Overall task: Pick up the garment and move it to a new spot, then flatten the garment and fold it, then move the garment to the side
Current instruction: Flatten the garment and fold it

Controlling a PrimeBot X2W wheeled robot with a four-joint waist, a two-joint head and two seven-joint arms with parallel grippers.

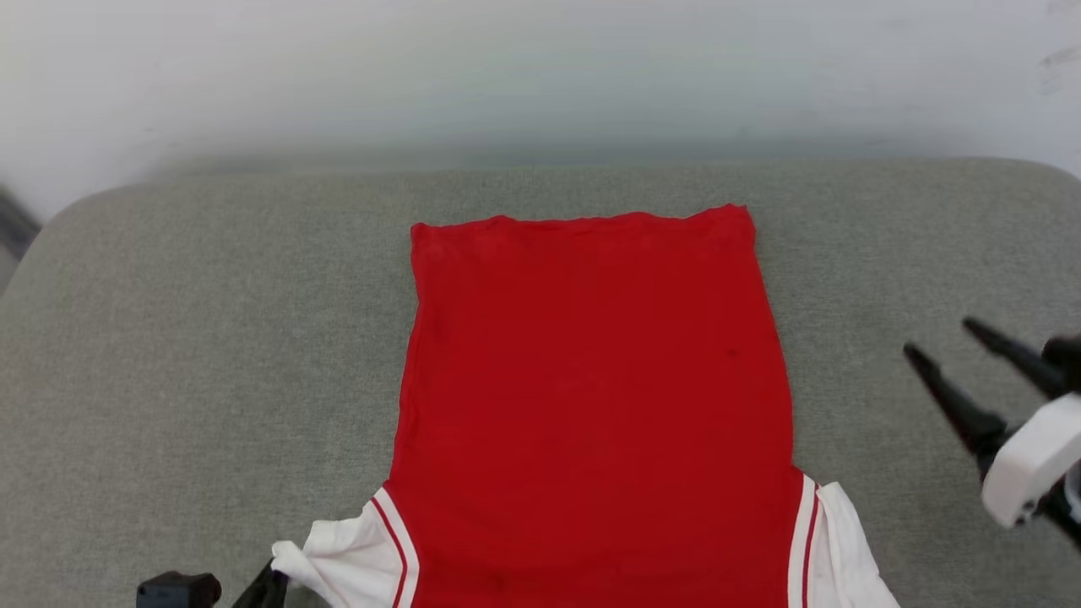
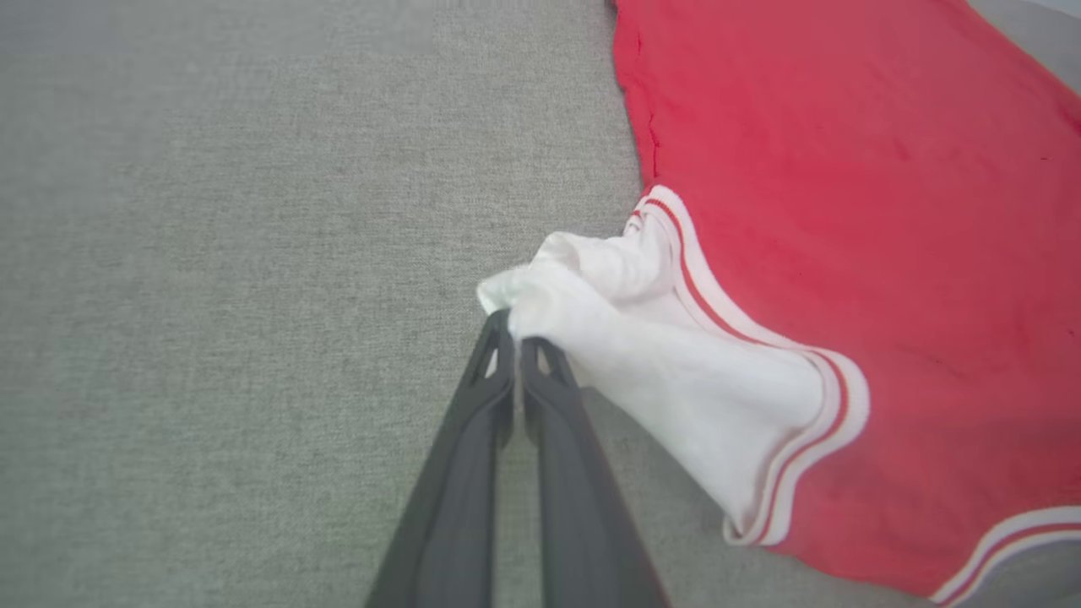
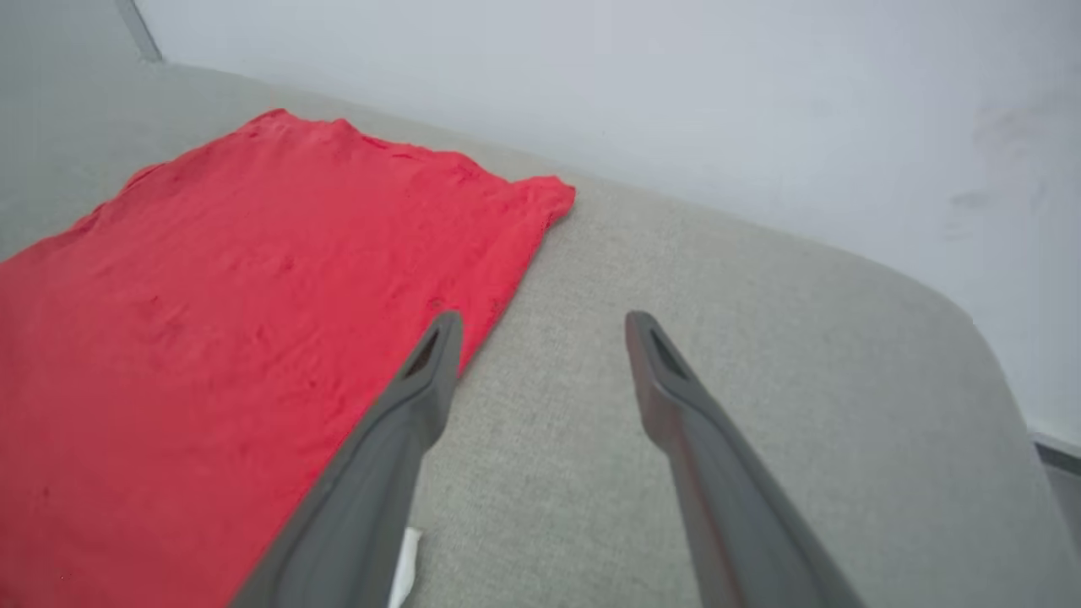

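The garment (image 1: 591, 380) lies flat with its plain red back up on the grey cushioned surface (image 1: 211, 338), hem at the far end and white sleeves at the near end. My left gripper (image 1: 274, 578) is shut on the tip of the white left sleeve (image 2: 642, 355) at the lower left; in the left wrist view its gripper (image 2: 515, 325) pinches the bunched cloth. My right gripper (image 1: 937, 338) hovers open to the right of the garment, holding nothing. In the right wrist view the gripper (image 3: 540, 325) hangs over bare cushion just beside the garment's red edge (image 3: 253, 338).
A pale wall (image 1: 540, 76) runs behind the cushion's far edge. The cushion's rounded corners (image 3: 954, 329) fall off at the far right and far left. Bare grey cushion stretches on both sides of the garment.
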